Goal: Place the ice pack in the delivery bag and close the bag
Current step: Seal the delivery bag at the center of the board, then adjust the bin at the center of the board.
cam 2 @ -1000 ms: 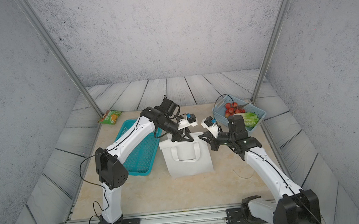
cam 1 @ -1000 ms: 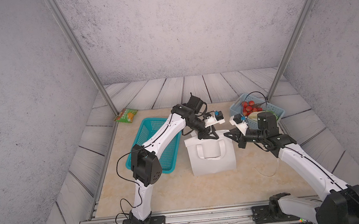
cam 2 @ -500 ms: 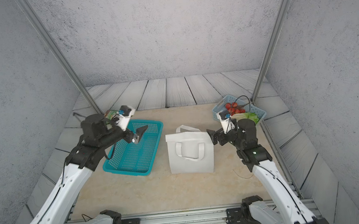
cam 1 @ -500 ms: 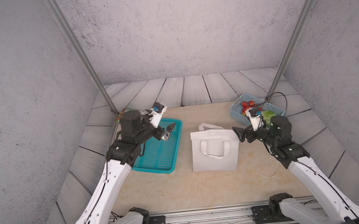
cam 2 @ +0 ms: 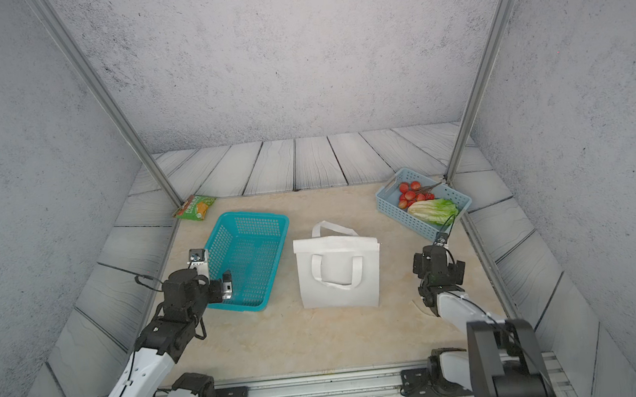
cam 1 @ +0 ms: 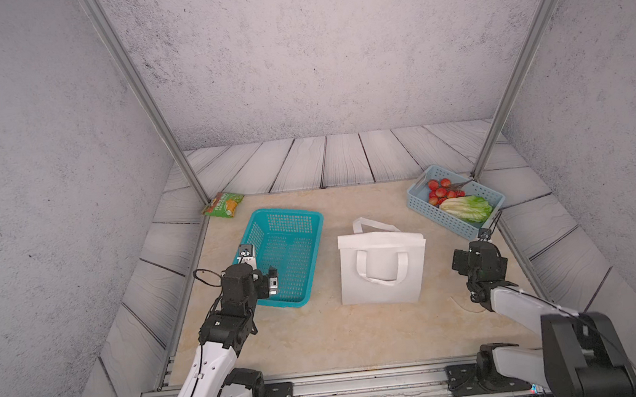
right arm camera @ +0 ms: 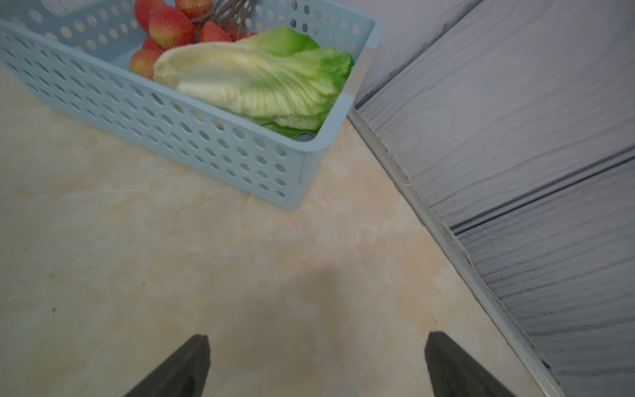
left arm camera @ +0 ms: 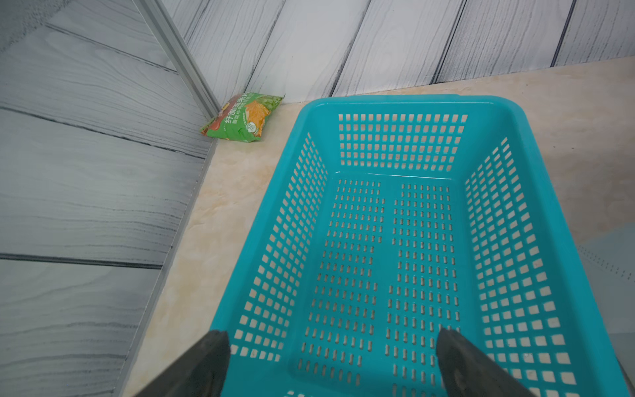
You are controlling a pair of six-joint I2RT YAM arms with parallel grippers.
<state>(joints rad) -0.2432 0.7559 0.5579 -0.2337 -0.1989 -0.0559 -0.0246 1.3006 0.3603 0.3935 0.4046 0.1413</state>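
Delivery bag point(cam 1: 381, 269) upright mid-frame, long axis left-right, between teal basket point(cam 1: 293, 249) and blue basket point(cam 1: 439, 217); left tool point(left arm camera: 333, 338) and right tool point(right arm camera: 316, 338) both spread.

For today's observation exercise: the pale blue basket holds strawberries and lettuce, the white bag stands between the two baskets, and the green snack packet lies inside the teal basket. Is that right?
No. The green snack packet lies outside the teal basket, on the table by the corner post, as the left wrist view shows. The rest stands.
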